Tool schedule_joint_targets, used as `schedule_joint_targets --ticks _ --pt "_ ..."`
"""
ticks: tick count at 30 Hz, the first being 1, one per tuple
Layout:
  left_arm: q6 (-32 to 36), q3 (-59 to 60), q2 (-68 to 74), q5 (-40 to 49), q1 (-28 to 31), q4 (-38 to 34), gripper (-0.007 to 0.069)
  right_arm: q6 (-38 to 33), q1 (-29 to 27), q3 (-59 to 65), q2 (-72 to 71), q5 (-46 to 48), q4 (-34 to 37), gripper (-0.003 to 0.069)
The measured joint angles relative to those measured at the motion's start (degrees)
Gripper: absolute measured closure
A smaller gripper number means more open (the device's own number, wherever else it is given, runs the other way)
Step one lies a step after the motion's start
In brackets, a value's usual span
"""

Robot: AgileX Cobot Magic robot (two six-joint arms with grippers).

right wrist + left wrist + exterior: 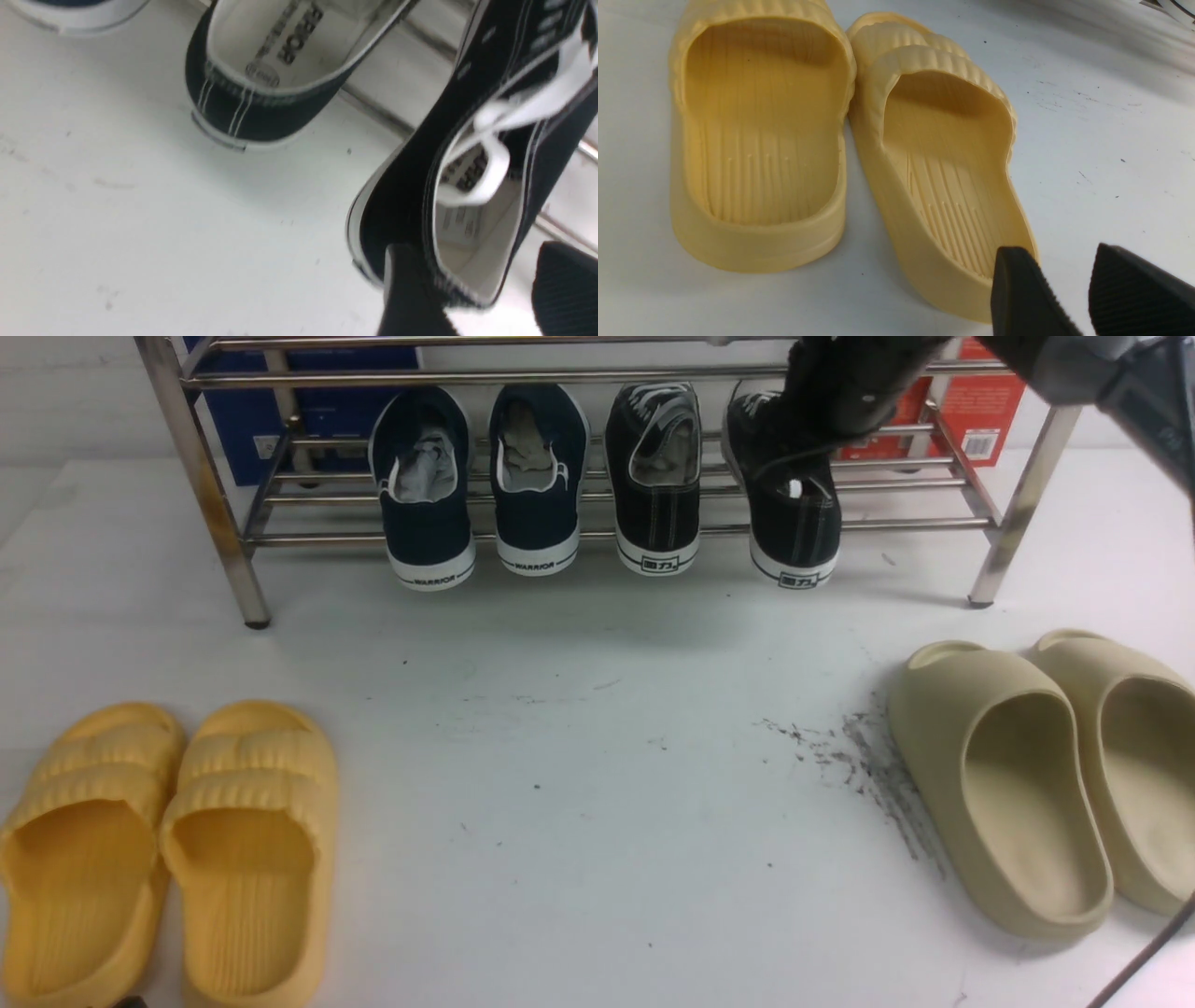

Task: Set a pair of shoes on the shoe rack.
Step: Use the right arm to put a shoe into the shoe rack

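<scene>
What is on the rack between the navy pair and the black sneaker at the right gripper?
The other black sneaker, heel toward the camera; the front view shows it.

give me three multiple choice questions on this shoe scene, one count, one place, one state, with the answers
1. How many shoes rest on the shoe rack?
A) four B) two C) six

2. Where are the yellow slides?
A) on the rack B) on the table, at the robot's left C) under the rack

3. What state is the left pincer in?
A) shut on a slide B) shut on a sneaker's heel C) open, holding nothing

Answers:
1. A: two navy sneakers and two black sneakers sit side by side on its bars.
2. B: they lie on the white surface at the front left.
3. C: its fingers stand apart above the slides with nothing between them.
</scene>
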Motion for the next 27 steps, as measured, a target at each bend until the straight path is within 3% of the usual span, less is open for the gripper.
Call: schedule_joint_targets --ticks 3,8,15,17,20,27 --pt "0.00 0.00 0.00 0.00 0.00 0.00 0.0387 3.28 0.00 0.00 -2.09 2.32 1.45 0.0310" --pt "0.00 0.00 0.00 0.00 0.00 0.00 0.0387 11.09 0.00 1.83 -6.20 2.61 5.28 0.0443" --pt "0.00 0.00 0.00 0.00 0.00 0.00 0.0387 14.44 0.00 25.58 -18.08 2.26 6.88 0.0651" --pt "0.00 0.00 0.00 0.00 0.00 0.00 0.0387 15.10 0.00 30.69 -18.60 1.08 6.82 0.0661" --pt "0.00 0.00 0.00 0.00 0.00 0.00 0.0387 17.37 0.00 40.61 -15.95 -12.86 6.77 0.0662" --pt "0.00 0.00 0.00 0.00 0.00 0.00 0.0387 20.66 -0.79 42.33 -10.10 -29.65 6.60 0.0655"
